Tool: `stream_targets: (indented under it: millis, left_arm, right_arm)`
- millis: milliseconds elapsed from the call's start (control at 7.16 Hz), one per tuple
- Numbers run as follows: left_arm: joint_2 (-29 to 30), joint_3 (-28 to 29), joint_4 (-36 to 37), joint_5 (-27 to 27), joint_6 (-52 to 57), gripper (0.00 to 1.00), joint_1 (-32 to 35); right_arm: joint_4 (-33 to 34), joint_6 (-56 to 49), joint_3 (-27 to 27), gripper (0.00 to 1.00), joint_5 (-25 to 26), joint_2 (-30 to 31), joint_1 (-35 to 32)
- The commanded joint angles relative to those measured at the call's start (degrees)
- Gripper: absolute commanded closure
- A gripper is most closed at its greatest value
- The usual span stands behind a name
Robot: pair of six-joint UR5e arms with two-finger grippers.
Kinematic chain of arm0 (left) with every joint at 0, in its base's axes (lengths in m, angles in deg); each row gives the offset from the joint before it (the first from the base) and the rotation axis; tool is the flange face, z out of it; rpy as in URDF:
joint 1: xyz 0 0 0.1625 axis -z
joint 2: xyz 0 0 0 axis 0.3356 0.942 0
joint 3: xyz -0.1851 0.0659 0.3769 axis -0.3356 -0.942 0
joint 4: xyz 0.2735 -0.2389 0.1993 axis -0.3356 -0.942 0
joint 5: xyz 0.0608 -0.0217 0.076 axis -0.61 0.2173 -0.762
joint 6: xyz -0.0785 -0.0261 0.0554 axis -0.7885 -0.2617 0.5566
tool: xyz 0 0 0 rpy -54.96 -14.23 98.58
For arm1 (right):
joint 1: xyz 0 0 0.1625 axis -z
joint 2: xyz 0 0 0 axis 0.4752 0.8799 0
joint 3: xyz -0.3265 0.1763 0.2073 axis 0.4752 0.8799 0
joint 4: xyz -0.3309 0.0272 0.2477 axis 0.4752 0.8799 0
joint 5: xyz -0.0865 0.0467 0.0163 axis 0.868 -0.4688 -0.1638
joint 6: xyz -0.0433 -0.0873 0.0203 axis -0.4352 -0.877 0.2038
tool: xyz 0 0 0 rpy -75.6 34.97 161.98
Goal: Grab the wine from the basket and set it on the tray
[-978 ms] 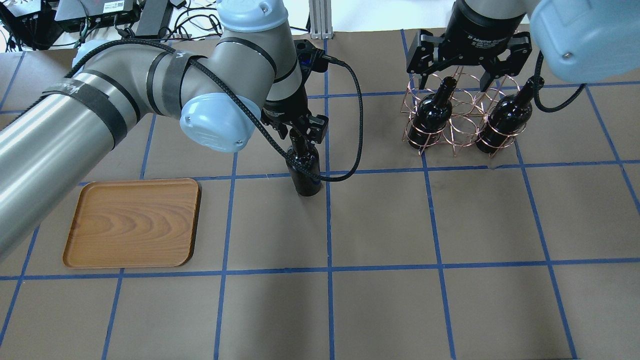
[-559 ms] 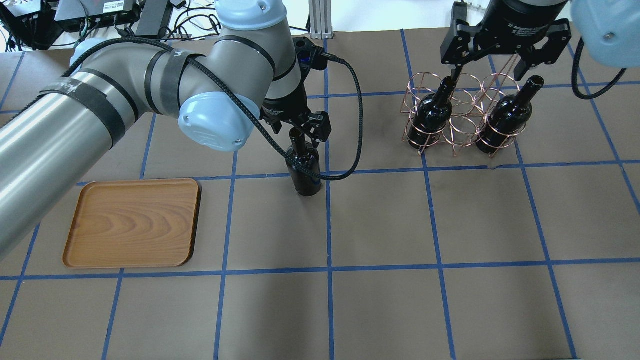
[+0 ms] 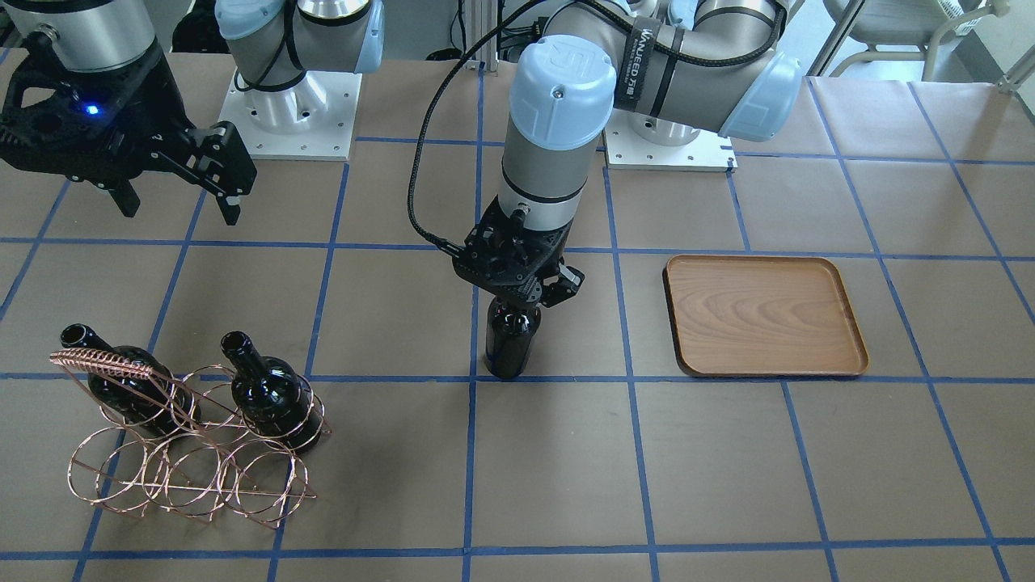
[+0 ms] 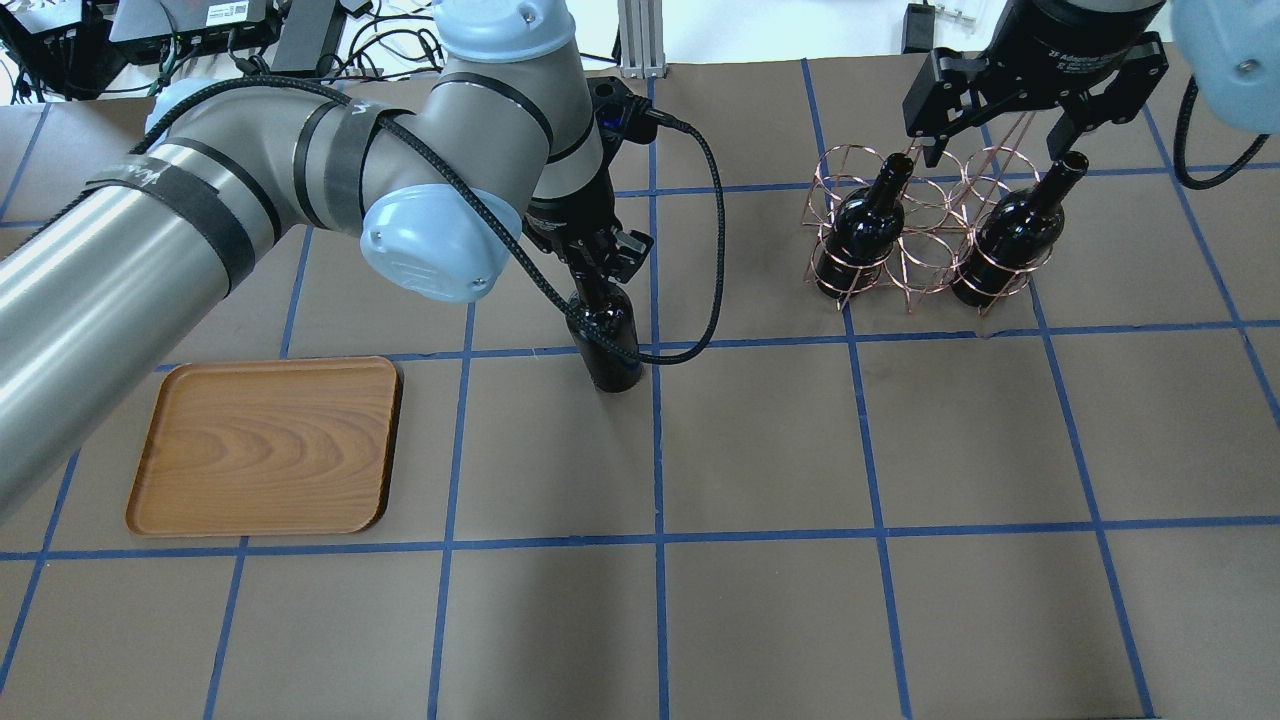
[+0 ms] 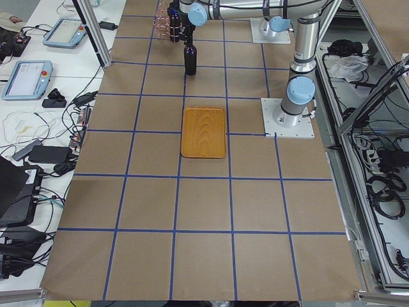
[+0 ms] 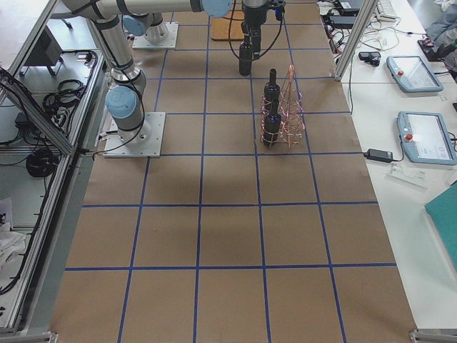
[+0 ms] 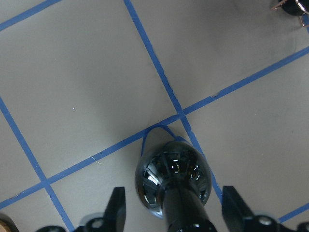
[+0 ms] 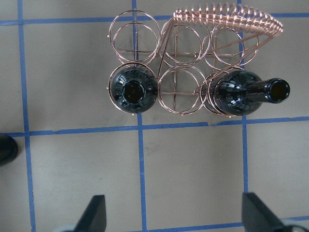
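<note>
One wine bottle (image 4: 607, 345) stands upright on the table at a blue tape crossing, outside the basket; it also shows in the front view (image 3: 511, 347). My left gripper (image 4: 592, 268) is lowered over its neck. In the left wrist view the fingers (image 7: 116, 208) stand apart on either side of the neck (image 7: 181, 212), not touching it. The copper wire basket (image 4: 925, 245) holds two more bottles (image 4: 860, 235) (image 4: 1010, 240). My right gripper (image 4: 1000, 140) is open and empty, above and behind the basket. The wooden tray (image 4: 150, 480) lies empty at the left.
The left arm's black cable (image 4: 715, 250) loops beside the standing bottle. Blue tape lines grid the brown table. The basket's coiled handle bar (image 8: 227, 19) leans over one bottle. Electronics and cables (image 4: 200, 30) lie past the table's far edge.
My right gripper has moved to the right, staying open. My left gripper has partly closed around the standing bottle's neck. The bottle has not moved.
</note>
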Motion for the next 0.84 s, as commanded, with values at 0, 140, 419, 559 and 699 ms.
stream_targets:
  millis: [0,140,419,559,699]
  left_arm:
    - [0.0,0.0,-0.1,-0.2,0.5,1.0,0.0]
    - [0.0,0.0,-0.1,-0.1,0.5,1.0,0.0]
    - [0.1,0.0,-0.1,-0.2,0.5,1.0,0.0]
    - [0.0,0.0,-0.2,-0.1,0.5,1.0,0.0]
    - [0.2,0.0,-0.6,-0.1,0.5,0.92,0.0]
  right_arm:
    - [-0.8,1.0,-0.3,0.0,-3.9,0.0,0.1]
    - [-0.8,4.4,-0.3,0.0,-4.0,0.0,0.1]
    - [-0.8,6.9,-0.3,0.0,-3.3,0.1,-0.2]
    - [-0.7,6.9,-0.2,0.0,-3.6,0.1,-0.4]
    - [-0.5,6.9,-0.2,0.0,-3.1,0.0,-0.4]
